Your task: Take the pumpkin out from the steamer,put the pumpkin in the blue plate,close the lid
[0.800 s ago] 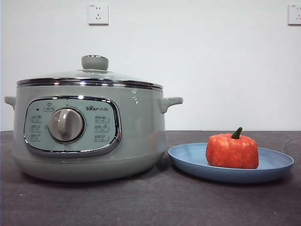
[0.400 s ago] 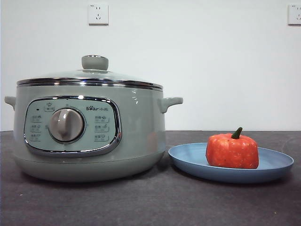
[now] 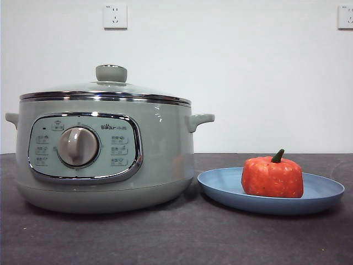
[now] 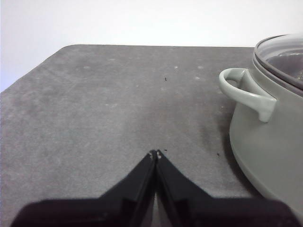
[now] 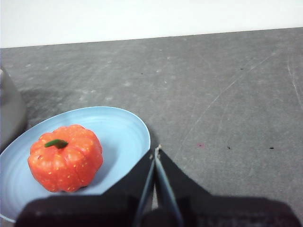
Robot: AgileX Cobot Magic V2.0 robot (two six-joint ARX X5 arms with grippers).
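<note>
Looks done — pumpkin (image 3: 272, 176) sits in the plate (image 3: 325, 194), lid (image 3: 110, 85) seated on the steamer (image 3: 165, 160), left gripper (image 4: 155, 153) and right gripper (image 5: 156, 150) both pinched closed on nothing (parked clear) — next move: none needed, I'd judge.

table (image 3: 165, 243): dark grey, matte surface, marked by fine scratches and small specks, one rounded corner seen in the left wrist view | wall (image 3: 248, 77): plain white, set behind the table | sockets: one white outlet (image 3: 115, 16) mounted high on the wall, a second (image 3: 345, 16) cut by the right edge
</note>
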